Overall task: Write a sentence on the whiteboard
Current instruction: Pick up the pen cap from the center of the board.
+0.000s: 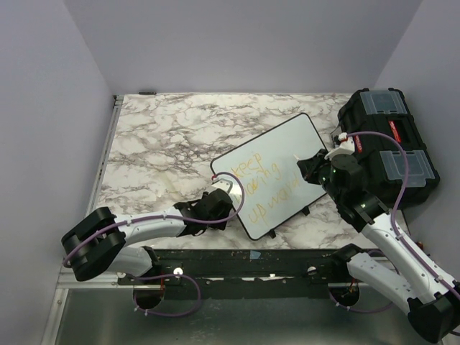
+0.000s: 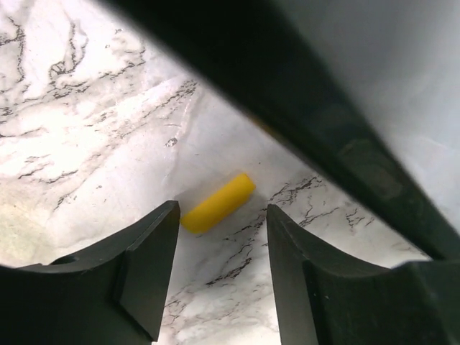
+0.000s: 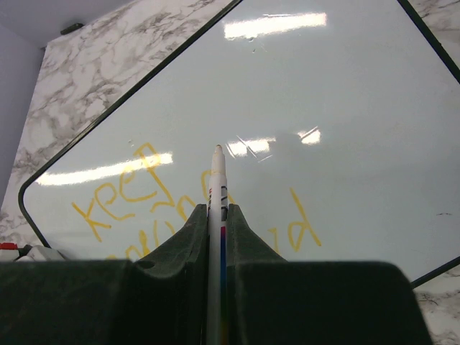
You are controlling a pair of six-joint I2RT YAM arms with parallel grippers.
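The whiteboard (image 1: 277,154) lies slanted on the marble table, with the yellow-orange sentence (image 1: 267,185) in three short lines near its lower left. My right gripper (image 1: 310,164) hovers over the board's right part, shut on a white marker (image 3: 216,188). The marker's tip points at the board just past the writing (image 3: 129,190). My left gripper (image 1: 218,188) sits at the board's left corner, open with a yellow cap between its fingertips (image 2: 147,262). The cap (image 2: 218,203) lies on the marble. The board's dark rim (image 2: 302,108) crosses that view diagonally.
A black toolbox (image 1: 388,147) with clear lid compartments stands at the table's right edge, close behind my right arm. Grey walls close in the table on the left, back and right. Bare marble (image 1: 172,136) stretches left of the board and behind it.
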